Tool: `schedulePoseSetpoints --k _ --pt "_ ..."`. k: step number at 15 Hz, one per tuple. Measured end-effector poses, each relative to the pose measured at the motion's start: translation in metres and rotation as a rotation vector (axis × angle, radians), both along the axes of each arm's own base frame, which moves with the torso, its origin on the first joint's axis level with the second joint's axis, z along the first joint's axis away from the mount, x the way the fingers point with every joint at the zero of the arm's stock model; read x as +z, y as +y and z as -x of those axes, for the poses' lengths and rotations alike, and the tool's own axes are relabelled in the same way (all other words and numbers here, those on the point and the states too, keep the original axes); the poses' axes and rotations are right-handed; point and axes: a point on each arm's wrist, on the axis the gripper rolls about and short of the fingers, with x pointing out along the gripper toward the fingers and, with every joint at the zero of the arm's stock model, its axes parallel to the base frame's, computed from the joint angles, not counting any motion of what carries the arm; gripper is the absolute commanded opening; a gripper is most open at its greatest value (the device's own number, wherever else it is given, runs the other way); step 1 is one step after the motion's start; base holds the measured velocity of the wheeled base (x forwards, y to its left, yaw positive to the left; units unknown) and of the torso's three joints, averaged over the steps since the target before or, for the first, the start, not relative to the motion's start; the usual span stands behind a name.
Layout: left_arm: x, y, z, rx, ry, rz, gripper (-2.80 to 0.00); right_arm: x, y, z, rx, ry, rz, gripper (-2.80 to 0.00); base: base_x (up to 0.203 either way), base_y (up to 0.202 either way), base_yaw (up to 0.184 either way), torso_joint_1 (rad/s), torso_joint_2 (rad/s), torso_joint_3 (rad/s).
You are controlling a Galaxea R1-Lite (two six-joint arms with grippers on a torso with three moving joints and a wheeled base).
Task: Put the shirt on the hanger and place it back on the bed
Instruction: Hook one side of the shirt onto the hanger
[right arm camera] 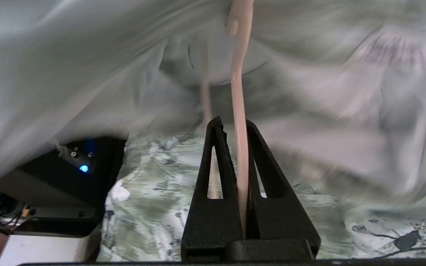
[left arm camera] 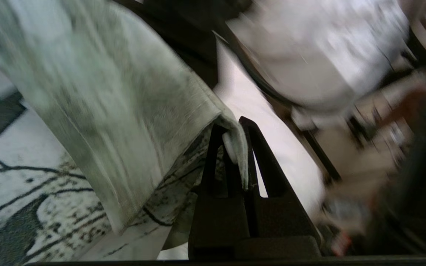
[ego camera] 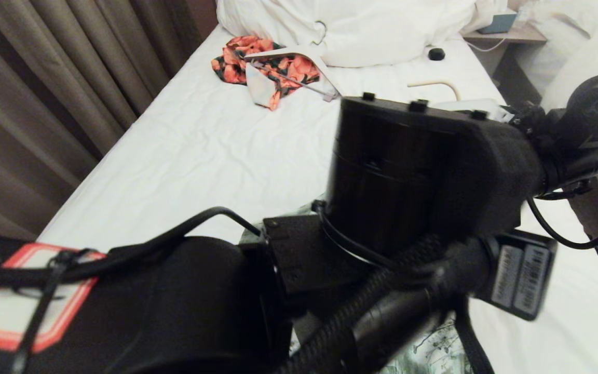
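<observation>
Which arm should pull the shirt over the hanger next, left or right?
Probably left: the left gripper is shut on the shirt edge, so it can draw fabric along. The right gripper is shut on the hanger, steadying it.

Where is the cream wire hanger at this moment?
In the right wrist view the hanger is pinched between the right gripper fingers, running up into the green-and-white shirt draped over it.
</observation>
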Motion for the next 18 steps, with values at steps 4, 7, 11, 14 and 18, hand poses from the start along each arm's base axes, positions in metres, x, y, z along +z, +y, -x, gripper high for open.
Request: schedulePoseSetpoints --k 4,7,11,14,18 --pt "-0.005 -0.018 0.021 -0.066 0.005 -0.015 -2.8 -0.006 -0.003 0.004 -0.002 0.02 0.006 -2.8 0.0 0.0 0.0 0.0 0.0 0.0" --pt "-0.015 -0.026 0.02 -0.053 0.007 -0.038 -2.8 -0.01 -0.004 0.006 -0.003 0.031 0.008 -2.8 0.0 0.0 0.0 0.0 0.0 0.0" --pt "-0.019 -0.025 0.01 -0.027 -0.003 -0.053 -2.8 -0.009 -0.003 0.007 0.0 0.03 0.007 -2.8 0.0 0.0 0.0 0.0 0.0 0.0" --pt "-0.014 -0.02 0.004 -0.003 -0.008 -0.046 -2.8 -0.007 -0.003 0.009 0.001 0.026 0.006 -2.8 0.0 0.0 0.0 0.0 0.0 0.0" --pt "-0.011 -0.017 0.0 0.047 -0.059 -0.06 0.0 -0.006 -0.003 0.012 0.002 0.026 0.006 -2.8 0.0 0.0 0.0 0.0 0.0 0.0"
